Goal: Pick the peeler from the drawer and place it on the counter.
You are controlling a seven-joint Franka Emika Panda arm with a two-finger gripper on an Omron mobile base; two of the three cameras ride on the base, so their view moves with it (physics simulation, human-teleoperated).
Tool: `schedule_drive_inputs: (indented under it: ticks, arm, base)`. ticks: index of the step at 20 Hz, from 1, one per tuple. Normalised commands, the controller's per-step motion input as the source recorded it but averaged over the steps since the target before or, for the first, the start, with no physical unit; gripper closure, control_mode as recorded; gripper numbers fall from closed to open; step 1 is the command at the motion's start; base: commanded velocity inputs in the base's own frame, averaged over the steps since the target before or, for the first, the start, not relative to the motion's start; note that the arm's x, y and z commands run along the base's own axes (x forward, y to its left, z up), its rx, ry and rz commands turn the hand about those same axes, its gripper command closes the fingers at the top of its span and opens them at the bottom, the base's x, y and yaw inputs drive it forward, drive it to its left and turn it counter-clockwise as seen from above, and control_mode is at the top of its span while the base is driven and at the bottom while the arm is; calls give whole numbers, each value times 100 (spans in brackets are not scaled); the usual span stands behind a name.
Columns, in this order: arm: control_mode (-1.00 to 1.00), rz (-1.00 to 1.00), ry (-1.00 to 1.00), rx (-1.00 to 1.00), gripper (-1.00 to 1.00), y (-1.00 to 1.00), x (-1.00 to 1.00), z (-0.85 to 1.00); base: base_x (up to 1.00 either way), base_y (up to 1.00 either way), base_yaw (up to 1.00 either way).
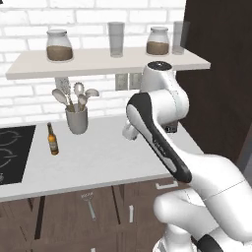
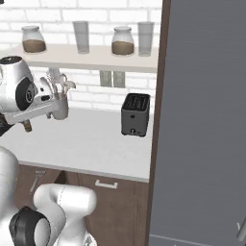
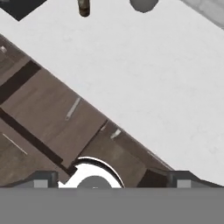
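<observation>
Jaws wide apart in front of the counter (image 3: 144,78), tips cut off; peeler (image 1: 88,204) below counter edge, faint.

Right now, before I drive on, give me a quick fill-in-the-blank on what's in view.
The boxy black ___ stands on the counter near the brick wall.
The shelf carries two jars and two empty ___.
The peeler lies ___ the counter's top, in front of the cabinet fronts.
The brown ___ stands beside the cup of spoons.
Missing words: toaster; glasses; below; bottle.
</observation>
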Motion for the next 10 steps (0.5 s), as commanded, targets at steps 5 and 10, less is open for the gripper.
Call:
schedule_drive_inputs:
  ticks: [5, 10]
  arm:
    - [-100, 30, 0, -27, -100, 100, -36, -18]
    - [-100, 25, 0, -17, -100, 84, -20, -15]
  base:
    - [0, 0, 0]
    - [0, 0, 0]
